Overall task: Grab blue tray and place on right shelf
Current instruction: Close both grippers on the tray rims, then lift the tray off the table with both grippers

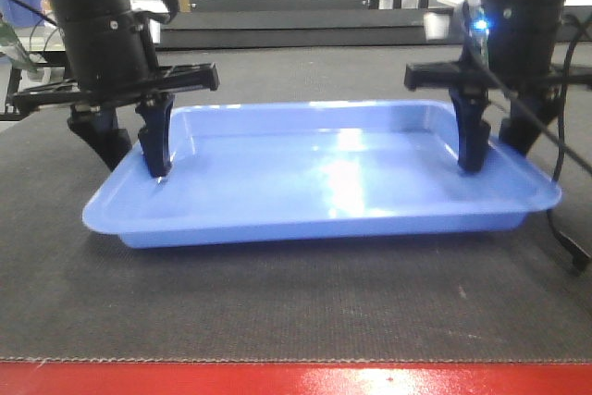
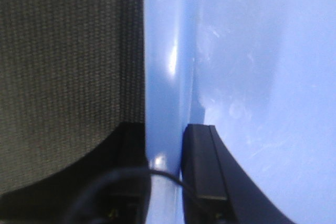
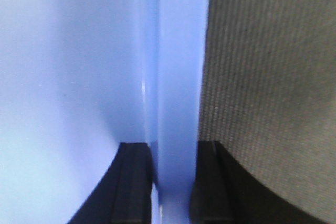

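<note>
step: grasping blue tray (image 1: 324, 173) | left fingers (image 2: 202, 166) clamping its rim between them | right fingers (image 3: 134, 182) clamping likewise | next: likely lifting evenly, keeping level

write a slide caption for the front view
Bimanual grasp: left jaws and right jaws clamp opposite short rims of the blue tray on the dark carpeted table.

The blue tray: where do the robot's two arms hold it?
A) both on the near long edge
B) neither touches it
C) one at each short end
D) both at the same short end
C: the left gripper and right gripper each pinch the rim of the blue tray at opposite short ends, jaws one inside, one outside.
</note>
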You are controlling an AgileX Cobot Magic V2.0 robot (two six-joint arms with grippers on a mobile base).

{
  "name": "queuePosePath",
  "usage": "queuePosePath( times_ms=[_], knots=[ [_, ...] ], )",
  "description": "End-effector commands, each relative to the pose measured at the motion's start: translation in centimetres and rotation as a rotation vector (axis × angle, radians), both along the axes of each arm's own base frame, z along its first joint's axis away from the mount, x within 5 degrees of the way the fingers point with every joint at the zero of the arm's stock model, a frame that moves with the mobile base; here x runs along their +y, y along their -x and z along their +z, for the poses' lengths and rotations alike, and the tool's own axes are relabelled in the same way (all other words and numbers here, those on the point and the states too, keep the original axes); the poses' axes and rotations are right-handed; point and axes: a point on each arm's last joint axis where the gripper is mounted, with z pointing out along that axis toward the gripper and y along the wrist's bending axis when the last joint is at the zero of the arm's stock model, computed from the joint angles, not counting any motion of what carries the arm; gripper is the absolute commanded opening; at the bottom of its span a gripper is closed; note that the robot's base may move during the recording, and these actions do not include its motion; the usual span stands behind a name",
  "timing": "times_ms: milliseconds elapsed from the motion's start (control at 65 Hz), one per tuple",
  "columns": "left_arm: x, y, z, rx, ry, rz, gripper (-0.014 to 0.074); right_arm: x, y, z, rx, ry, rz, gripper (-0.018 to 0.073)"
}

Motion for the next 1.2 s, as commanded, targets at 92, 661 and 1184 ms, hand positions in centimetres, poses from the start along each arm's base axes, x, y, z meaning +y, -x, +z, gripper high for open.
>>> queuePosePath(
  times_ms=[92, 661, 1184],
  knots=[
    [0.5, 2.0, 8.4, -0.171, 0.069, 0.006, 0.0006, 0.2, 2.3, 8.7, -0.226, -0.057, -0.024, 0.0244],
    [0.0, 13.0, 13.0, -0.254, 0.063, -0.022, 0.0006, 0.9, 15.3, 12.4, -0.361, -0.173, -0.094, 0.0244],
    [2.0, 20.0, 9.7, -0.189, 0.085, 0.006, 0.0006, 1.2, 20.8, 8.7, -0.247, -0.163, -0.080, 0.0244]
  ],
)
